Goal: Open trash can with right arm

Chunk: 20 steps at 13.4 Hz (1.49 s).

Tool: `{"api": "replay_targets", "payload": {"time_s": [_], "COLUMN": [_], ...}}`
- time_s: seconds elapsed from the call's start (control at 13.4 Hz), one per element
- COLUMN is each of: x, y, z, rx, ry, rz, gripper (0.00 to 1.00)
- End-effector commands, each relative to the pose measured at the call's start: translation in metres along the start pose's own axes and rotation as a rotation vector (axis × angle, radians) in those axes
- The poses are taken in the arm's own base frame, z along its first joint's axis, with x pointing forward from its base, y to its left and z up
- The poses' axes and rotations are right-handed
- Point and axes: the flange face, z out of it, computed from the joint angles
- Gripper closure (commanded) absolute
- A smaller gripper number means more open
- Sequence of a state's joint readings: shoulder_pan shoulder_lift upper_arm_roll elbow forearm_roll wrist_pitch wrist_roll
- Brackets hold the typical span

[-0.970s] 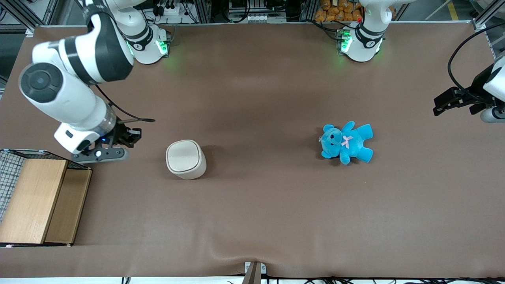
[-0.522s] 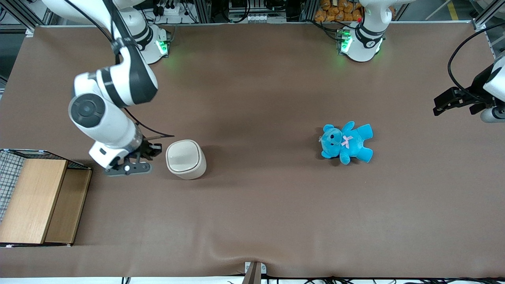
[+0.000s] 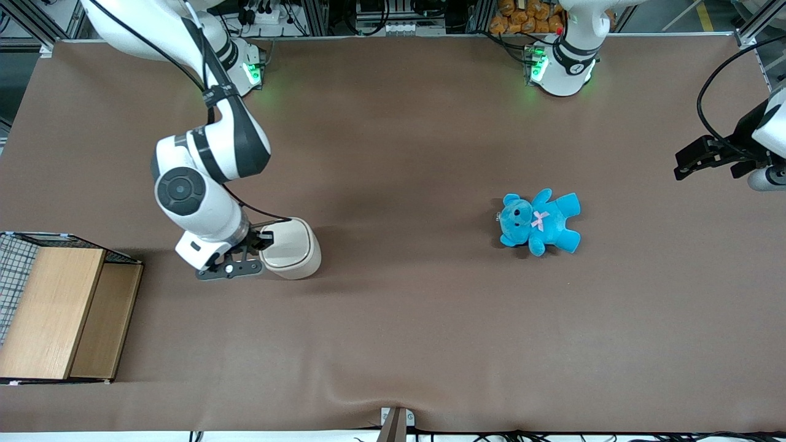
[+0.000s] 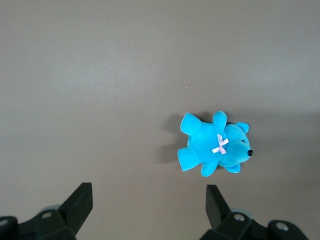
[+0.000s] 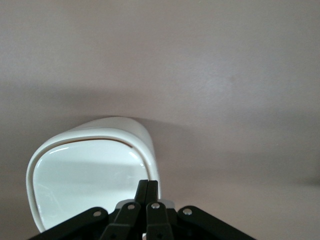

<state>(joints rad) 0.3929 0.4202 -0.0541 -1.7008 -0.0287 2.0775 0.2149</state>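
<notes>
One wooden box (image 3: pixel 58 313) sits at the lower left of the frame on the brown counter (image 3: pixel 430 331). Higher, left of centre, the trash can (image 3: pixel 293 245) stands lid down, the right arm's (image 3: pixel 196 184) hand (image 3: pixel 261 240) clenched at its rim. A blue teddy bear (image 3: pixel 540 222) lies toward the parked arm's end.

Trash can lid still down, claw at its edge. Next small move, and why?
Probably press down on the lid edge. The claw, fingers together, sits over the trash can rim nearest the working arm's end, and the lid is still flush.
</notes>
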Motion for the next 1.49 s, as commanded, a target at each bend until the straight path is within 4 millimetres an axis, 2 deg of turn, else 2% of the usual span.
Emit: {"api": "replay_targets", "payload": {"time_s": [0.0, 0.3, 0.67, 0.97, 1.12, 1.27, 1.42], "x": [-0.01, -0.017, -0.018, -0.019, -0.018, -0.008, 0.002], "y": [-0.005, -0.004, -0.004, -0.004, -0.003, 0.002, 0.011], "z": [0.009, 0.031, 0.041, 0.043, 0.031, -0.005, -0.07], "rx": [-0.023, -0.018, -0.016, -0.015, -0.015, -0.01, -0.015], "ry": [-0.004, 0.009, 0.018, 0.019, 0.019, 0.009, 0.008], "rz": [0.004, 0.001, 0.0, 0.001, 0.005, 0.023, 0.036], "gripper": [1.0, 1.0, 1.0, 1.0, 1.0, 0.01, 0.0]}}
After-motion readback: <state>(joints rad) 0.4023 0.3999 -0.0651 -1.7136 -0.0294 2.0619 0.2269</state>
